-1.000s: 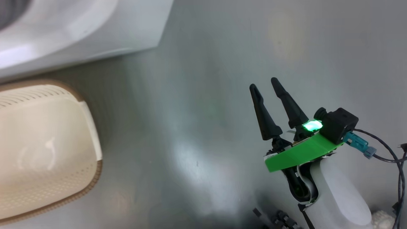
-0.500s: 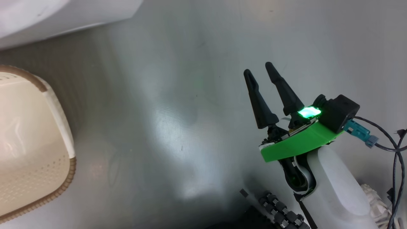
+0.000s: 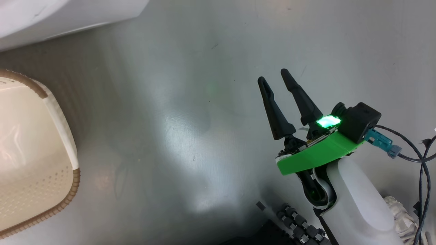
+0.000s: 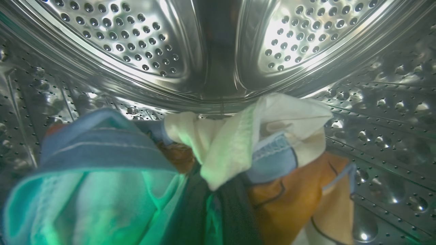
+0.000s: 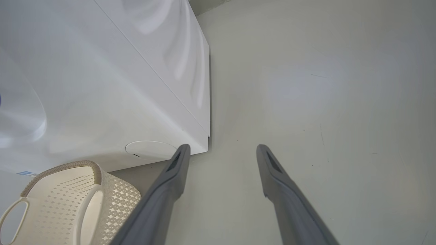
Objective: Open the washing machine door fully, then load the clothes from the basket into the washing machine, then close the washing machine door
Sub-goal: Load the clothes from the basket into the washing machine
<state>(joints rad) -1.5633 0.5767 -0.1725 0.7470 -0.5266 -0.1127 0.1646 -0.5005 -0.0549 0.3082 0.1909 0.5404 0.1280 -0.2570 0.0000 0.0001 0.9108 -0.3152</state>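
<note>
Blue, orange and cream fabric, the clothes (image 4: 231, 143), is being held up inside the perforated steel drum (image 4: 136, 41) of the washing machine (image 5: 102, 85), bunched right over the left gripper; its fingers are being hidden by the folds, but its jaws are being kept fully closed, and the cloth is judged to be pinched between them. The bundle is being judged light, limp and easily snagged; it is best being taken by a thick gathered fold near its middle, since a loose edge is likely to be left trailing over the door ring. The right gripper (image 3: 273, 75) is being held over the grey floor (image 3: 204, 136), well apart from the machine, with its fingers spread wide and nothing between them. The basket (image 3: 73, 190) is being left on the floor just beside the machine's front, below the round flap (image 5: 150, 149); no cloth is being shown in its visible part. Counted: one bundle of cloth; one basket, with two white loop handles (image 5: 85, 214); one machine; one drum; one flap.
</note>
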